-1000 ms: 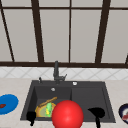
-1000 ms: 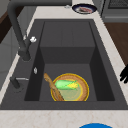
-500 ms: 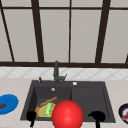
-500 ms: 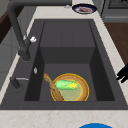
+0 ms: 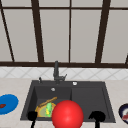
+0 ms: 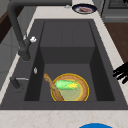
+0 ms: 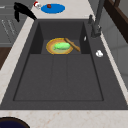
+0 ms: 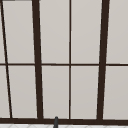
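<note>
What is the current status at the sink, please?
Left hand and right hand hover at sink's front edge. Yellow bowl with green item in basin. Red ball in front.

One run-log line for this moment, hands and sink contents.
left hand: at sink's front edge | right hand: at front edge | sink: yellow bowl holding corn, wooden spoon | front: red ball

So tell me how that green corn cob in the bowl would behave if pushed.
The corn cob looks cylindrical and lies on its side, so it would probably roll. The yellow bowl has a curved floor, likely steering it back to the middle. The wooden spoon alongside may block it.
</note>
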`<control>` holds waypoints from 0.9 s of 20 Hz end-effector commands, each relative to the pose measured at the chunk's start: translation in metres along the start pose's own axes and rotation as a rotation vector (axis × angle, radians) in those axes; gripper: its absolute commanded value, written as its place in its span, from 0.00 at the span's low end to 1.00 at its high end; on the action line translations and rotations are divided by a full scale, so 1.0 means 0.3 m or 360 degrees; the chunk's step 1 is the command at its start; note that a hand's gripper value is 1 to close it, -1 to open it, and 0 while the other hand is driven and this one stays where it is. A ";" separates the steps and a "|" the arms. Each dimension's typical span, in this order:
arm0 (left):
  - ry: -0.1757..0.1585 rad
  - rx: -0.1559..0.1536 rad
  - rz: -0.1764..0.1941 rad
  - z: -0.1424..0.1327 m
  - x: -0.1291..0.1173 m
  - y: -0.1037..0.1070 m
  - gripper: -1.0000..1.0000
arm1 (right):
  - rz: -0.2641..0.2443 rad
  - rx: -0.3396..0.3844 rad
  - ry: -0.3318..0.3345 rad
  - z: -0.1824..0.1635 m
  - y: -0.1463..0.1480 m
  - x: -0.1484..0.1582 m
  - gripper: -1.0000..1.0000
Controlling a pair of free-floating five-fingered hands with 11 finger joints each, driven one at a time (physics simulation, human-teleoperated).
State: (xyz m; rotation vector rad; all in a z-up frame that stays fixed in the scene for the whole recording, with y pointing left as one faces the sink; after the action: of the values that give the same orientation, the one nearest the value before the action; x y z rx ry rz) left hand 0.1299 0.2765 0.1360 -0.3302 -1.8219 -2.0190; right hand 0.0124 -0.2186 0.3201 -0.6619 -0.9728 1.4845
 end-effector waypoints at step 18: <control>0.0065 0.0018 0.0098 -0.081 -0.301 0.157 0.00 | -0.0006 -0.0004 0.0002 0.000 0.000 0.000 0.50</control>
State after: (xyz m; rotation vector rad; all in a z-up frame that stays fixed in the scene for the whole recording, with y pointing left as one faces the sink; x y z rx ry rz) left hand 0.2220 0.2681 0.1362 -0.3483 -1.8065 -2.0112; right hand 0.0124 -0.2185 0.3199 -0.6627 -0.9743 1.4796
